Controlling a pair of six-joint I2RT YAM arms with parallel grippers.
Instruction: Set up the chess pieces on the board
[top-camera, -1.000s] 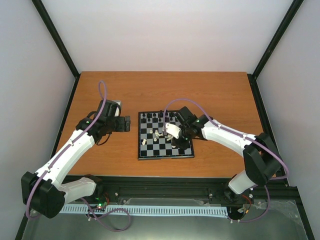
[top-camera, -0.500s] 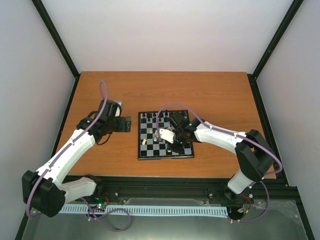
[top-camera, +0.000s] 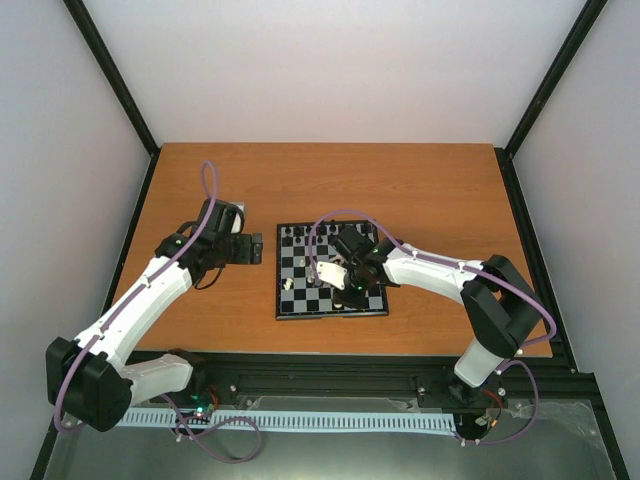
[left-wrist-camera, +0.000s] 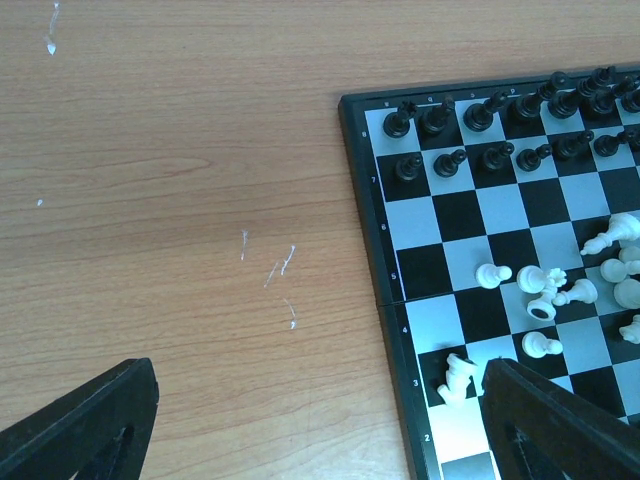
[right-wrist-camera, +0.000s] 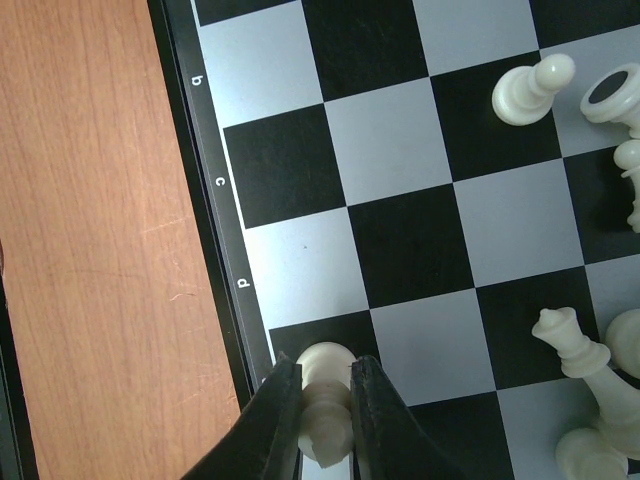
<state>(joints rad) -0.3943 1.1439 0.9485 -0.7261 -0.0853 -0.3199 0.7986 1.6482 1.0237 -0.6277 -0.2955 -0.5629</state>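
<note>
At the board's (right-wrist-camera: 385, 135) lettered edge, near the d, the right end effector (right-wrist-camera: 323, 372) pinches one white piece (right-wrist-camera: 326, 352) just above a black square (right-wrist-camera: 320, 328), so I think it goes straight down. More white pieces (left-wrist-camera: 545, 295) lie mid-board. Left of the board, the left end effector (left-wrist-camera: 320, 430) hangs spread wide over the bench (left-wrist-camera: 180, 200).

Wood-grain desk (left-wrist-camera: 150, 150) with fine scratches, smooth satin board (right-wrist-camera: 400, 150), glossy plastic chess pieces (right-wrist-camera: 532, 90), matt black right end effector (right-wrist-camera: 322, 368).
</note>
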